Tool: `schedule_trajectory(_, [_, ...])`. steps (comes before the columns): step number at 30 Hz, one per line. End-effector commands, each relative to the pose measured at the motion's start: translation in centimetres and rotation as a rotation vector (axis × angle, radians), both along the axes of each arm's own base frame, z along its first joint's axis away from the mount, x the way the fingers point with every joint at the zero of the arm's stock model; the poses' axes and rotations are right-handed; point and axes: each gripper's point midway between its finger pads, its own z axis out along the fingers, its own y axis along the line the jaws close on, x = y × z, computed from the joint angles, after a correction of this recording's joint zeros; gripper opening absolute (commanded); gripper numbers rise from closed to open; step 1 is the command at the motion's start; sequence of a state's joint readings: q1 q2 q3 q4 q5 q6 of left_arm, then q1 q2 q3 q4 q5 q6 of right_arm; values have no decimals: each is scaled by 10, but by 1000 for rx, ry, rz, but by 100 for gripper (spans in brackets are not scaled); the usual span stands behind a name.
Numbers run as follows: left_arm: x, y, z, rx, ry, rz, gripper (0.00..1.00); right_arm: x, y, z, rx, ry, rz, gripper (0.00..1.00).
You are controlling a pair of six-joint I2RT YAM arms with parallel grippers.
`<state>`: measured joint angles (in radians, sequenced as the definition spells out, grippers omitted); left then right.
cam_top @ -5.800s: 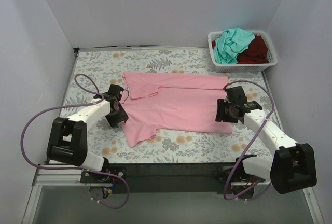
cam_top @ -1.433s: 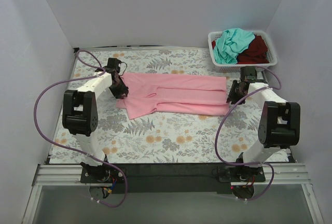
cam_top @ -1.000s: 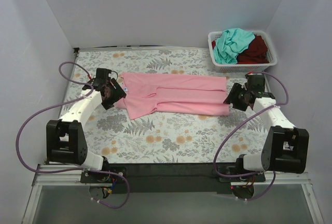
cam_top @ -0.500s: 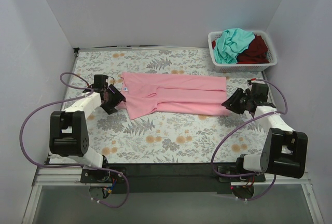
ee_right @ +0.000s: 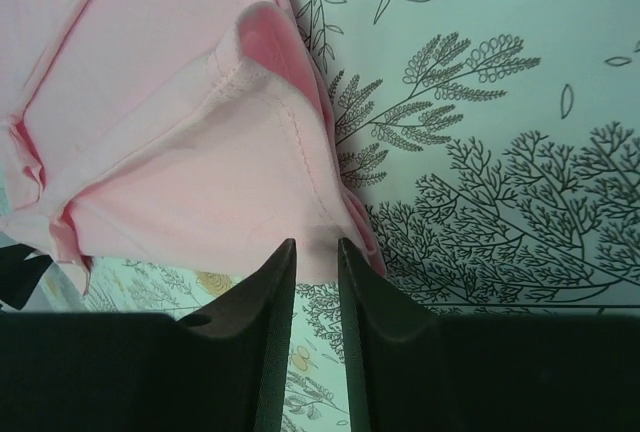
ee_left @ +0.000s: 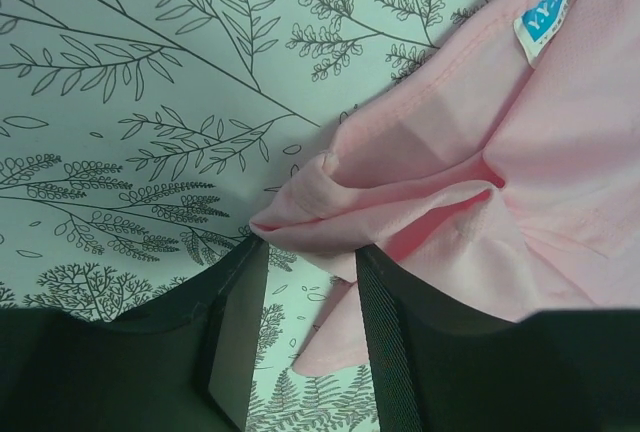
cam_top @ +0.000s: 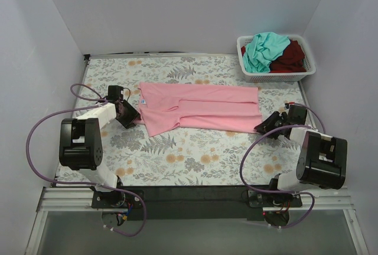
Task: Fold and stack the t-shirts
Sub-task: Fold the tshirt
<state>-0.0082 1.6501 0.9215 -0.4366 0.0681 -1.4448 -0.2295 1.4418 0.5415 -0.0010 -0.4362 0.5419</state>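
The light pink t-shirt (cam_top: 201,110) lies folded into a long band across the middle of the table. My left gripper (cam_top: 131,115) is at its left end, low on the table. In the left wrist view my left gripper (ee_left: 312,252) is open, with a bunched fold of the pink t-shirt (ee_left: 420,192) between the fingertips and its neck label (ee_left: 545,17) beyond. My right gripper (cam_top: 263,127) is at the shirt's near right corner. In the right wrist view my right gripper (ee_right: 317,244) is narrowly open, its tips at the hem of the pink t-shirt (ee_right: 200,172). The teal t-shirt (cam_top: 260,51) and dark red t-shirt (cam_top: 290,57) lie in the basket.
The white slatted basket (cam_top: 277,78) stands at the back right corner. The floral tablecloth (cam_top: 195,154) covers the table. White walls close in at the left, right and back. Purple cables loop beside both arms.
The near strip of the pink shirt was folded over to its middle. Both grippers moved slightly farther away, the right one closing partway, and now sit at the shirt's left and right ends.
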Motion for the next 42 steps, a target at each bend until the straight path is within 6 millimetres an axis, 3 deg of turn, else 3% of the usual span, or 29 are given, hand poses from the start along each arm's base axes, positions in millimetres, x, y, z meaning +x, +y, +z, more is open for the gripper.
schedule_trajectory(1, [-7,9,-9,35,33,23,39,-7,-19,-16,-77,20,-49,31])
schedule_trajectory(4, [-12,12,-10,51,51,30,38,-7,-26,-13,-113,14,-60,31])
schedule_trajectory(6, [-15,29,-10,78,61,74,37,-10,-26,-12,-121,28,-56,31])
schedule_trajectory(11, [-27,28,0,80,50,65,37,-8,-28,2,-144,0,-39,33])
schedule_trajectory(14, [-33,25,16,73,-4,46,47,-5,-24,17,-159,-42,-12,37])
schedule_trajectory(17, [-39,5,36,4,-70,-28,60,-3,-17,32,-183,-80,22,43])
schedule_trajectory(18, [-43,1,38,-17,-76,-41,61,-2,-15,35,-193,-89,33,46])
schedule_trajectory(19, [-49,-15,41,-22,-80,-97,62,-4,-10,40,-210,-101,51,50])
schedule_trajectory(23, [-65,-38,47,-22,-102,-157,63,-5,2,55,-274,-136,119,59])
schedule_trajectory(27, [-78,-61,31,15,-51,-224,63,-7,17,68,-345,-178,197,63])
schedule_trajectory(30, [-82,-65,21,33,-10,-229,59,-14,32,71,-349,-192,253,64])
schedule_trajectory(36, [-83,-69,5,81,47,-256,42,-28,44,65,-295,-183,295,63])
schedule_trajectory(42, [-79,-77,-1,95,59,-273,41,-36,47,59,-284,-173,306,63])
